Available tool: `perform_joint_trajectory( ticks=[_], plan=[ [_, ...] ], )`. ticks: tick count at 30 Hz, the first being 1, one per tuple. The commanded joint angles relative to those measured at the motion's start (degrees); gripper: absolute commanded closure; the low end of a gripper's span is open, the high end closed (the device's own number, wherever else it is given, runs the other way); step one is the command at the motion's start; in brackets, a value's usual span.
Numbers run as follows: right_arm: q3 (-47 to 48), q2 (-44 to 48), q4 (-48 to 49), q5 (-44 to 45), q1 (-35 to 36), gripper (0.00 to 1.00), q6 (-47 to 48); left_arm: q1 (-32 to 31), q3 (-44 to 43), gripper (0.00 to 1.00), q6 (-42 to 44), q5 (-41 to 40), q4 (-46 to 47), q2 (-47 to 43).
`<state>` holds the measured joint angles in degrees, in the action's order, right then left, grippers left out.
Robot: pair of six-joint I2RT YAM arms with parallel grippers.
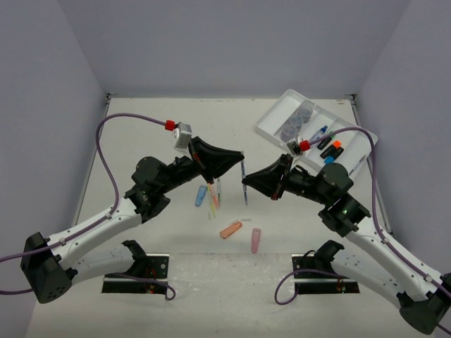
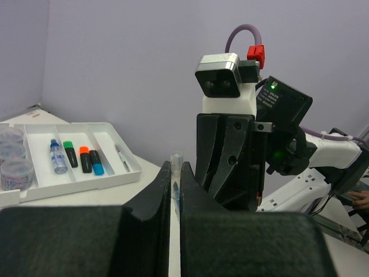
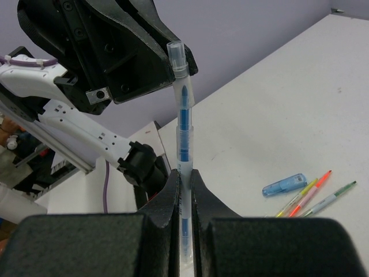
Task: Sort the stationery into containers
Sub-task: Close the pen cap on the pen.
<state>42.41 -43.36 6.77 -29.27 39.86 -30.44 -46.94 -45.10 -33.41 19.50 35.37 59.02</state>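
- The right gripper (image 3: 184, 183) is pressed together on the lower barrel of a thin clear plastic pen with a blue core (image 3: 183, 115). It holds the pen roughly upright, well short of the white divided plastic tray (image 1: 276, 117).
- The left gripper (image 2: 174, 199) pinches the same pen near its clear end. Two grips on one pen suggest a handover to the arm farther from the tray.
- Thin loose pens (image 1: 213, 201), a blue capsule (image 1: 201, 195), an orange capsule (image 1: 230, 229) and a pink capsule (image 1: 256, 240) lie farther from the tray, unsorted.
- Round grey-blue pots (image 1: 299, 121) and black highlighters (image 1: 331, 149) sit inside the tray.
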Motion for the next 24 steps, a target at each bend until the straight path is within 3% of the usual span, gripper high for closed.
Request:
perform_joint_trajectory(
  ticks=[1, 24],
  plan=[
    [1.8, 0.6, 1.8, 0.4, 0.3, 1.0, 0.1, 0.1, 0.2, 1.0, -0.3, -0.4, 1.8, 0.0],
    [5.8, -0.2, 9.6, 5.1, 0.3, 1.0, 1.4, 0.1, 3.0, 1.0, -8.8, -1.1, 4.8, 3.2]
  ],
)
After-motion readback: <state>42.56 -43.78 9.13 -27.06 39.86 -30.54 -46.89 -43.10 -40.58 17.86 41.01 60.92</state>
